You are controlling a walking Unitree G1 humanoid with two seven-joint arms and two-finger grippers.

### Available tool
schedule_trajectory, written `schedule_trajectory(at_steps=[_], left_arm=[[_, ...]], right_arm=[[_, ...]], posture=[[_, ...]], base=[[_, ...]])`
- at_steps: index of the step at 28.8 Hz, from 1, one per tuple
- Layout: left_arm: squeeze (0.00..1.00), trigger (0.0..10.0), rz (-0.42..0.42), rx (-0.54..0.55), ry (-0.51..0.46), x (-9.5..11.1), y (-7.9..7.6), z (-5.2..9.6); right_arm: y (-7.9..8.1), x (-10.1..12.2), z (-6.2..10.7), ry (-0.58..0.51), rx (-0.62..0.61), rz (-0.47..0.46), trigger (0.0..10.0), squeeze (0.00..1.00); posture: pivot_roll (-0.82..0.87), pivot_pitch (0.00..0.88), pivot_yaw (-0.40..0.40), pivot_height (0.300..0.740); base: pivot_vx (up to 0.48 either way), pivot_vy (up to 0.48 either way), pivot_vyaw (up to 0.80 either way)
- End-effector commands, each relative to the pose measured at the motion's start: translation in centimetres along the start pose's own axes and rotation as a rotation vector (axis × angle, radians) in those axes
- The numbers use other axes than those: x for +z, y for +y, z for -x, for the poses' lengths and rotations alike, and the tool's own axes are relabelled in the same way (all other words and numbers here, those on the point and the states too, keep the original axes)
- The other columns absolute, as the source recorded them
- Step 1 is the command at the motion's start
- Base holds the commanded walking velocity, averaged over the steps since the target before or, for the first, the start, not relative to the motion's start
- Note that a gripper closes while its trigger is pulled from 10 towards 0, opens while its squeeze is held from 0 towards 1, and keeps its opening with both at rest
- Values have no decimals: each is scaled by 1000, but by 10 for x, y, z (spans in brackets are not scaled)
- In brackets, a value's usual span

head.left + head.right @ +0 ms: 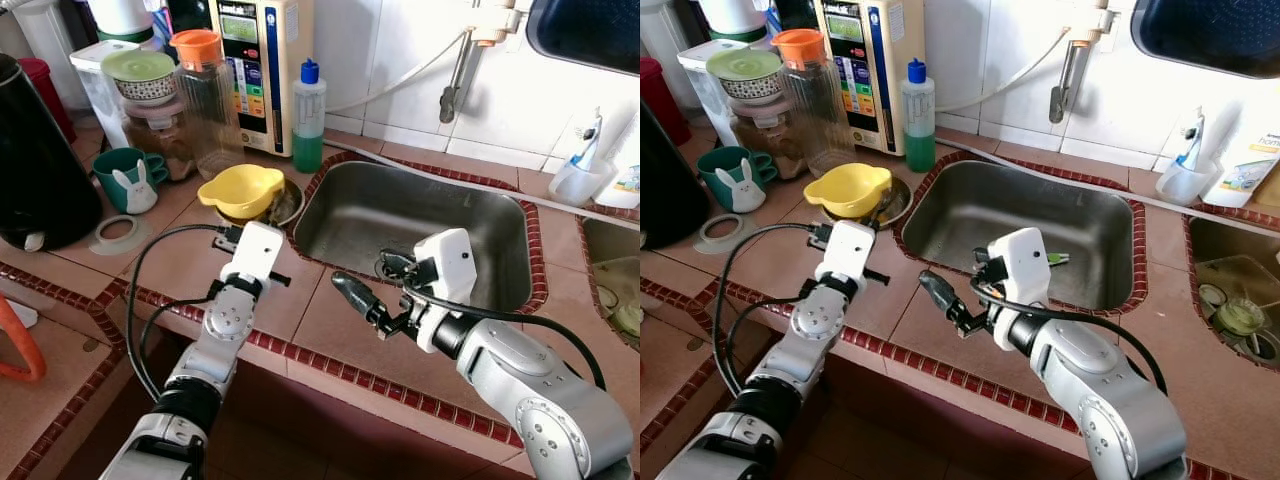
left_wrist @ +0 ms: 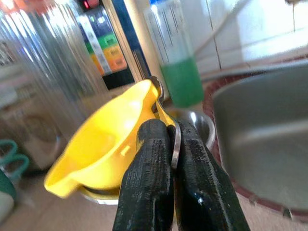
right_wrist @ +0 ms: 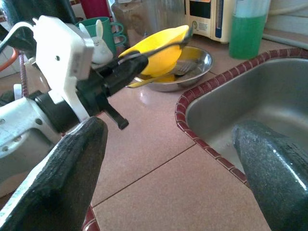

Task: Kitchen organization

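Note:
A yellow bowl (image 1: 240, 188) lies tilted in a small steel bowl (image 1: 290, 206) on the tiled counter, just left of the steel sink (image 1: 400, 215). My left gripper (image 2: 171, 130) is right beside the yellow bowl's rim, shut on the thin handle of a metal utensil (image 3: 163, 45) that arches over the rim. A fork (image 3: 185, 67) rests in the steel bowl. My right gripper (image 3: 168, 130) hovers open above the counter tiles in front of the sink, pointing toward the left arm, with nothing between its fingers (image 1: 350, 290).
Behind the bowls stand a green soap bottle (image 1: 308, 115), an orange-lidded jar (image 1: 205, 100), a water purifier (image 1: 255, 60) and a teal rabbit mug (image 1: 130, 180). A black appliance (image 1: 35, 170) fills the far left. A second basin (image 1: 610, 270) lies at the right.

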State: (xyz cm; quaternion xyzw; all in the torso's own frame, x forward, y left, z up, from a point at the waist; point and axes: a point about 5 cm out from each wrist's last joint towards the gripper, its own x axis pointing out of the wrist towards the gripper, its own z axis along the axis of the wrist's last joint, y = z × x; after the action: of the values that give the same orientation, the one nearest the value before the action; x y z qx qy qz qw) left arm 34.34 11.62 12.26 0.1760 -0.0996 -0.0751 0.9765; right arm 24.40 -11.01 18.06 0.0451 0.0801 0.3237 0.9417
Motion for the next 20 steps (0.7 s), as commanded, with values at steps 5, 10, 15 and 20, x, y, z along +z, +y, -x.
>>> schedule_trajectory(at_steps=[5,10,15,20], left_arm=[[0,0,44,-49,-155,34,-8,-10],[0,0,89,-84,-171,39,-17,-8],[0,0,74,-120,-235,46,-24,-2],[0,0,47,-206,-371,62,-33,7]], right_arm=[[-11,7,-2,-39,-71,0,10000,0],[-15,8,-2,-49,-95,-7,10000,0],[-20,7,-1,-58,-133,-29,10000,0],[-38,14,-2,-153,-237,-225,10000,0]], posture=[[-35,0,-10,740],[-36,0,-9,740],[-36,0,-10,740],[-34,0,-11,740]], base=[[0,0,0],[0,0,0],[0,0,0],[0,0,0]])
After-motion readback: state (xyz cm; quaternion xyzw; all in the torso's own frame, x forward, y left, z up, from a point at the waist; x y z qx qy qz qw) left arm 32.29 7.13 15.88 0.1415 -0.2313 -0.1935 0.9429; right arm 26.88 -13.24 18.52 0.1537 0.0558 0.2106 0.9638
